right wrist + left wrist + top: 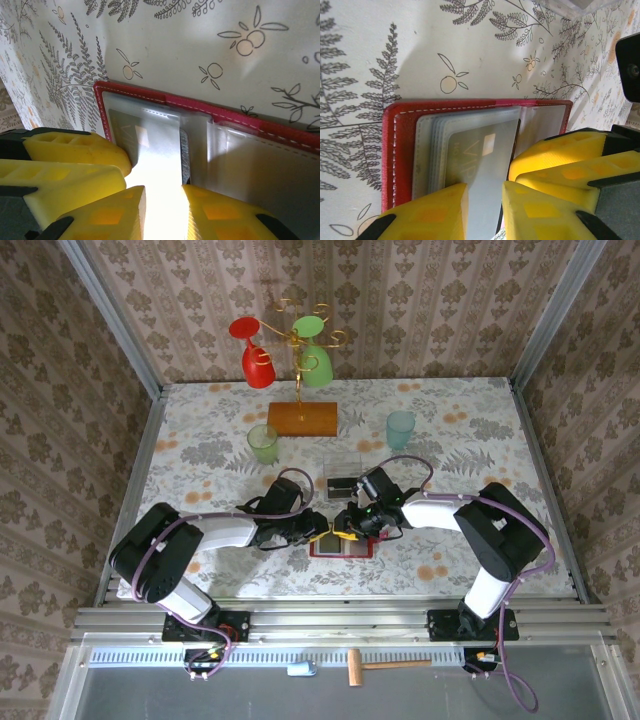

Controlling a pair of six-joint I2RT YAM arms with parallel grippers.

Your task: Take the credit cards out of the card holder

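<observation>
Seen from above, a floral-cloth tabletop [200, 455] is walled on three sides by patterned paper, with a metal rail along its near edge. The broad stretches at 9 o'clock and 3 o'clock are bare. Near the middle, toward 6 o'clock, one red card holder [345, 548] lies open and flat, and two arms meet over it.

The left gripper [322, 530] reaches in from 9 o'clock and the right gripper [352, 523] from 3 o'clock, almost touching each other.

At 12 o'clock a gold wire rack [300, 340] on a wooden block carries two hanging cups, one red and one green. Two more cups stand on the cloth: a pale green cup [263, 444] at 11 o'clock and a teal cup [400, 428] at 1 o'clock. One clear plastic box [345, 462] sits just beyond the card holder.

From the left wrist, the card holder [402, 150] shows a red grained cover, white stitching and a rounded corner. It has several thin, cloudy plastic sleeves stacked like pages. One grey credit card [470, 155] with pale lettering lies under the top sleeve; the other cards cannot be counted.

The left gripper [484, 192] has two blocky yellow fingers a narrow gap apart with a sleeve running between them. They are not pinching it yet.

From the right wrist, the right gripper [162, 195] stands the same way over the card holder [240, 117]. Glare fills the gap, so its grip cannot be told.
</observation>
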